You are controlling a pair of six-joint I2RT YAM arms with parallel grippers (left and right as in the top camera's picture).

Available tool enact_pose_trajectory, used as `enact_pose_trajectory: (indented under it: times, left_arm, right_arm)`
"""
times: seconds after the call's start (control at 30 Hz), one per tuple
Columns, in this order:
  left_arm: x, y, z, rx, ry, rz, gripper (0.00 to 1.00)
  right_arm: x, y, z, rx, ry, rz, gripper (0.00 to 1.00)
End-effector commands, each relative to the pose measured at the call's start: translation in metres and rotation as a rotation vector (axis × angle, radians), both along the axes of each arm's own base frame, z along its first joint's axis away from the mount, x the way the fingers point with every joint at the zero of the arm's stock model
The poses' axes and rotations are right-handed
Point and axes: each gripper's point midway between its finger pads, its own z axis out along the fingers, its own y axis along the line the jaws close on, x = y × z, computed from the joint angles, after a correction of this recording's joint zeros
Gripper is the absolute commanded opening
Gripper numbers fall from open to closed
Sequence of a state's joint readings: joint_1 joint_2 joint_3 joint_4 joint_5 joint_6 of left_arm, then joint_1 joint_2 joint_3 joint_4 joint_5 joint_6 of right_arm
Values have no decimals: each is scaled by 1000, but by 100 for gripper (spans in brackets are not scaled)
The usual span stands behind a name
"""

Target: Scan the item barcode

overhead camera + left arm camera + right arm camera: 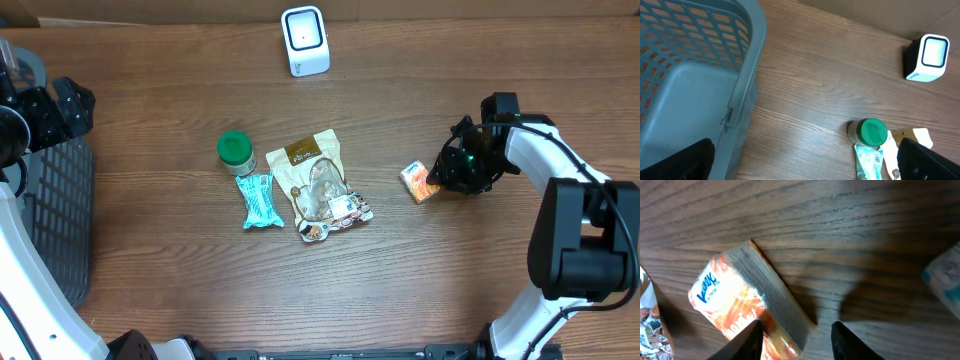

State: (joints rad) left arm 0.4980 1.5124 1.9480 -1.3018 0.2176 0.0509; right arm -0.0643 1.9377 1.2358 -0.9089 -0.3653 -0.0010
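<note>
Apparently ungripped, the orange packet (725,295) sits between the half-open right jaws; the left jaws gape wide.

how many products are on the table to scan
5: round green-lidded jar left of centre; teal foil bar wrapper just below it; beige paper pouch at centre; small orange carton at the right pincer; another packet beside it. More may hide under the pouch.

Soft, even light; the orange packet (722,292) looks slightly blurred close up.

Shop checkout mock-up, barcode scanner (305,40), basket (755,60)
</note>
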Motion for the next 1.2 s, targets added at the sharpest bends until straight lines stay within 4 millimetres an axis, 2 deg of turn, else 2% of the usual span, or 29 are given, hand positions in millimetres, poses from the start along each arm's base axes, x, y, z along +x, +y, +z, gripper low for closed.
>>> enact_pose_trajectory:
  times: [0.0,0.13,0.23,0.3,0.33,0.4,0.47,0.6,0.67,0.77,0.9,1.03,1.17]
  left_arm:
    - [2,-2,0,-19,-6,-1,99]
    - [2,-2,0,-20,-5,-1,100]
    - [2,-2,0,-20,-5,-1,100]
    - [1,-3,0,-21,-3,-1,100]
    - [1,-3,0,-21,-3,-1,100]
    - [1,-3,0,-21,-3,-1,100]
    - [2,-2,0,-21,-3,-1,100]
    - [2,-2,0,-21,-3,-1,100]
    - [1,-3,0,-21,-3,-1,100]
    - [2,-2,0,-21,-3,-1,99]
    - [1,-3,0,-21,-3,-1,99]
    - [1,-3,0,-21,-3,-1,100]
    - [1,-3,0,-21,-3,-1,100]
  right_arm:
    - [-8,8,-6,43,23,10,43]
    - [-19,9,-15,44,49,6,30]
    - [-25,12,-23,61,53,-4,29]
    - [-28,12,-29,64,67,-45,24]
    - [-29,13,-31,67,73,-67,19]
    - [-30,13,-34,69,89,-108,4]
    - [-30,15,-32,81,96,-121,4]
    - [-28,32,-19,196,90,-118,4]
    - [-24,45,-3,292,77,-109,4]
    - [-15,72,38,516,3,-56,4]
    - [-2,101,116,882,-138,31,4]
    - [3,108,177,1188,-217,122,4]
    - [12,108,182,1193,-161,88,4]
